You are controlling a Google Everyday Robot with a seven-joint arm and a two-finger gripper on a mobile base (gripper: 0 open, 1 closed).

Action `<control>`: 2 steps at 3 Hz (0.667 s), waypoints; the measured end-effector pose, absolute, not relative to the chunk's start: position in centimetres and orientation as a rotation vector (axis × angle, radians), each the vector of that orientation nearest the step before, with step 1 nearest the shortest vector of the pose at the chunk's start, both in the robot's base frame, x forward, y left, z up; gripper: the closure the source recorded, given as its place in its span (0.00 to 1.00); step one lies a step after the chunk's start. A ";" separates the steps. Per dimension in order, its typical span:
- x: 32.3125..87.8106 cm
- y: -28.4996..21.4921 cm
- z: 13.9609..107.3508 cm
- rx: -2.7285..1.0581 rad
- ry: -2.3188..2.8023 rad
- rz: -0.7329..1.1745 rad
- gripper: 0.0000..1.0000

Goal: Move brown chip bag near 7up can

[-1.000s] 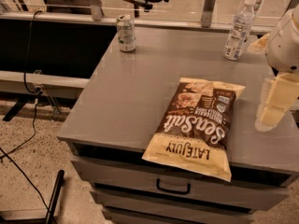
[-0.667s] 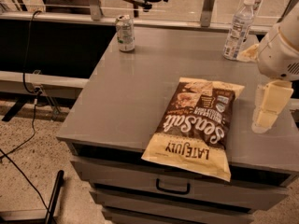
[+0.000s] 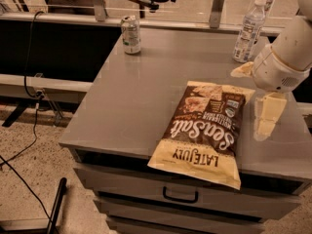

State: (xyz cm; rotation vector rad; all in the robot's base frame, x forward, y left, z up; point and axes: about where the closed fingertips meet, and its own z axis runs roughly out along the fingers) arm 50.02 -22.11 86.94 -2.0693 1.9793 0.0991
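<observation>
The brown chip bag [image 3: 204,130] lies flat on the grey cabinet top [image 3: 141,91], near its front edge, with the "LATE JULY" end hanging slightly over the front. The 7up can [image 3: 130,34] stands upright at the back left corner of the top, far from the bag. My gripper [image 3: 248,104] hangs at the right, just beside the bag's upper right corner. It is open and empty, with one cream finger [image 3: 267,115] pointing down over the top.
A clear plastic water bottle [image 3: 249,29] stands at the back right, just behind my gripper. The cabinet has drawers below with a handle [image 3: 180,196]. Cables [image 3: 29,126] run across the floor at left. A rail and glass partition lie behind the cabinet.
My gripper has moved a little to the left, closer to the bag's right edge. The bag, can and bottle have not moved.
</observation>
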 end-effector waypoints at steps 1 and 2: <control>50.8 -21.1 85.9 -2.067 1.924 0.194 0.22; 49.8 -18.5 86.2 -2.094 1.844 0.278 0.52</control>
